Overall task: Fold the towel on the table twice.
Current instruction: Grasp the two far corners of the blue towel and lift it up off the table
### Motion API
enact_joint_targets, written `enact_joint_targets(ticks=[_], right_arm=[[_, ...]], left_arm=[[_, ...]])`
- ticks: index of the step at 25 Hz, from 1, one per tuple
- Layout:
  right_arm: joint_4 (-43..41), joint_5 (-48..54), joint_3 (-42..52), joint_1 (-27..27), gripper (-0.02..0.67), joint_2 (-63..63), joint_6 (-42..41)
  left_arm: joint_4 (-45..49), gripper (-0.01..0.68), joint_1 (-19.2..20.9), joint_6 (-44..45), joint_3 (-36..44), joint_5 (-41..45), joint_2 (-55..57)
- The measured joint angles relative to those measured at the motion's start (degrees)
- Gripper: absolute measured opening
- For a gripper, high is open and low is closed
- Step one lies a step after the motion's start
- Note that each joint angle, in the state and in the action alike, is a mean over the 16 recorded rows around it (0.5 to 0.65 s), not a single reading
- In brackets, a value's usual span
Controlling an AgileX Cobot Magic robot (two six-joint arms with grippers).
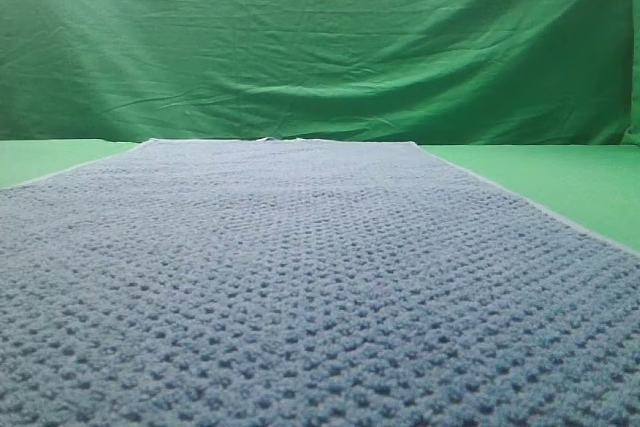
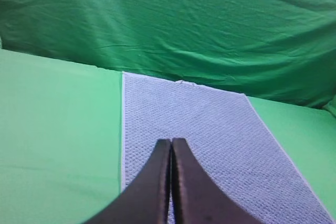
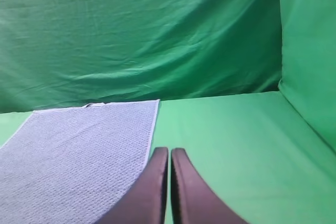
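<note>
Lying flat, towel (image 1: 320, 287); wrinkled backdrop cloth (image 1: 320, 37) behind

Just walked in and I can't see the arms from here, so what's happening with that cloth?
Nothing is being handled yet. The towel lies spread flat and unfolded on the table, its far edge near the green backdrop. The left gripper hangs above the towel's left edge with its jaws shut and empty. The right gripper hangs by the towel's right edge, jaws also shut on nothing. Neither fold has been made.
</note>
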Motion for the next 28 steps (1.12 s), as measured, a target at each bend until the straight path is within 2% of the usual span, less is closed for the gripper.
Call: enact_joint_targets(ticks=[6,13,21,28], right_arm=[[2.1,1.2,-2.2,0.0,0.0,1.8,-1.5],[1.6,5.5,-8.0,0.9,0.0,7.0,-3.6],[-1.2,13.3,-17.3,3.4,0.0,20.1,-3.3],[-2.1,20.0,-25.8,5.1,0.0,34.9,-1.6]], left_arm=[[-1.0,0.0,-0.8,0.0,-1.4,0.6,0.8],[-0.1,0.0,-0.8,0.0,-6.8,8.0,5.9],[5.1,0.0,-3.0,0.0,-15.9,18.0,17.9],[9.1,0.0,-5.9,0.0,-21.5,21.0,31.2]])
